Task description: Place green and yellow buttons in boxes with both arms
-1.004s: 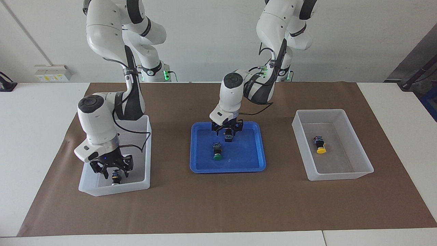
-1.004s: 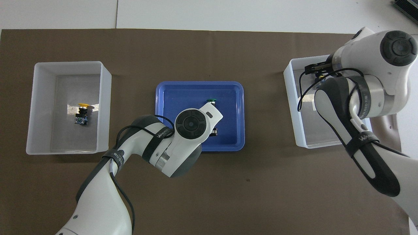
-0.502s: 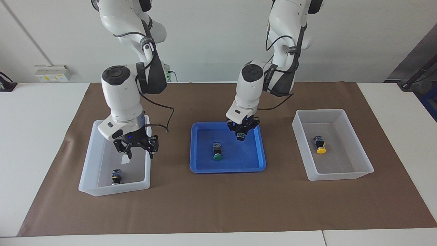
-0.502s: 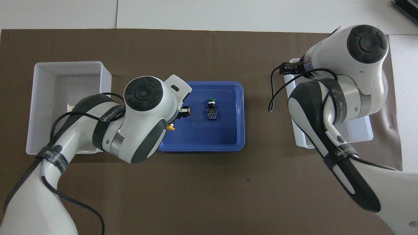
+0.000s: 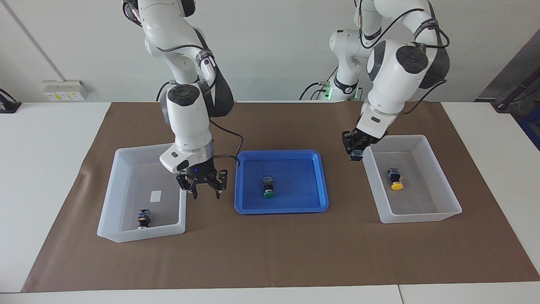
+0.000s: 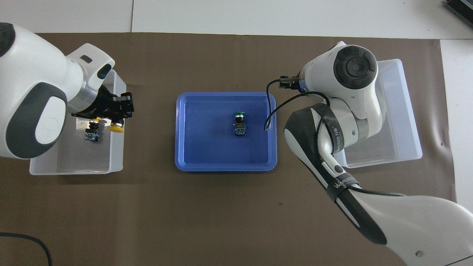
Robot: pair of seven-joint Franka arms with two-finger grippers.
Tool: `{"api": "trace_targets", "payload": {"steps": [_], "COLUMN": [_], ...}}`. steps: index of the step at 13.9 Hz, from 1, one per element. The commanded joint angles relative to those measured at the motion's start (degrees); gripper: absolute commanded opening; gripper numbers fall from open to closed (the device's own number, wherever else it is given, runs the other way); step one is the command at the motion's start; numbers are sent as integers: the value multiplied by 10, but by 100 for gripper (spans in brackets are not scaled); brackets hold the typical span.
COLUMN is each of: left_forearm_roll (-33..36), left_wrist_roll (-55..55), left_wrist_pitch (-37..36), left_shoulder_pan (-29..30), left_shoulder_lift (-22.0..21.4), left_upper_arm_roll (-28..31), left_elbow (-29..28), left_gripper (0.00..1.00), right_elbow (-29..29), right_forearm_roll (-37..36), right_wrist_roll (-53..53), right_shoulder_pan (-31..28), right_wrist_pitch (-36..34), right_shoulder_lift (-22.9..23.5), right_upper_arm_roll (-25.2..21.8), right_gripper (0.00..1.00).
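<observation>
My left gripper [image 5: 355, 151] [image 6: 112, 120] is shut on a yellow button [image 6: 116, 128] [image 5: 357, 156], held in the air over the tray-side wall of the box [image 5: 417, 217] [image 6: 70, 168] at the left arm's end. A second yellow button [image 5: 395, 179] [image 6: 92, 132] lies inside that box. My right gripper [image 5: 202, 188] hangs open and empty over the gap between the other box [image 5: 109, 190] [image 6: 410, 122] and the blue tray. A small dark button [image 5: 144, 218] lies in that box; the overhead view hides it under the arm. A green button [image 5: 268, 187] [image 6: 239, 123] lies in the tray.
The shallow blue tray [image 5: 295, 207] [image 6: 221, 155] sits mid-table between the two boxes on brown paper. A white label [image 5: 155, 195] lies on the floor of the box at the right arm's end. Both arms' wrists stand high over the boxes' tray-side walls.
The left gripper lifted a yellow button out of the tray and carried it to its box's edge. The right gripper moved toward the tray.
</observation>
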Motion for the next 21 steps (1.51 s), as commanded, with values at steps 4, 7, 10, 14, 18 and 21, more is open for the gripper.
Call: {"api": "trace_targets", "payload": {"steps": [4,7,10,14,18,21], "left_forearm_roll": [-13,-12,-7,-6,-6,-6], "left_wrist_roll": [203,234,235,300,309,312], "left_wrist_pitch": [64,178,278,335,357,362], "left_shoulder_pan": [137,153,152,163,163,163], "left_shoulder_lift": [-40,-59,-63,-34,-23,-21], "left_upper_arm_roll": [-5,-2,-2,-2,-3,-3], "left_elbow": [-98,-197,-271,-297,-308,-310], "left_gripper": [0,0,0,0,0,50], "right_elbow": [-1,-9,-7,-6,-27,-54], "right_forearm_roll": [-8,-22,-51,-71,-73,-74], "right_wrist_roll": [47,56,97,138,147,147], "right_shoulder_pan": [57,78,87,102,111,113], "right_wrist_pitch": [43,90,119,118,117,120], "right_shoulder_lift": [32,62,84,96,95,86], "right_upper_arm_roll": [1,1,1,0,1,1], "right_gripper": [71,72,72,71,71,71]}}
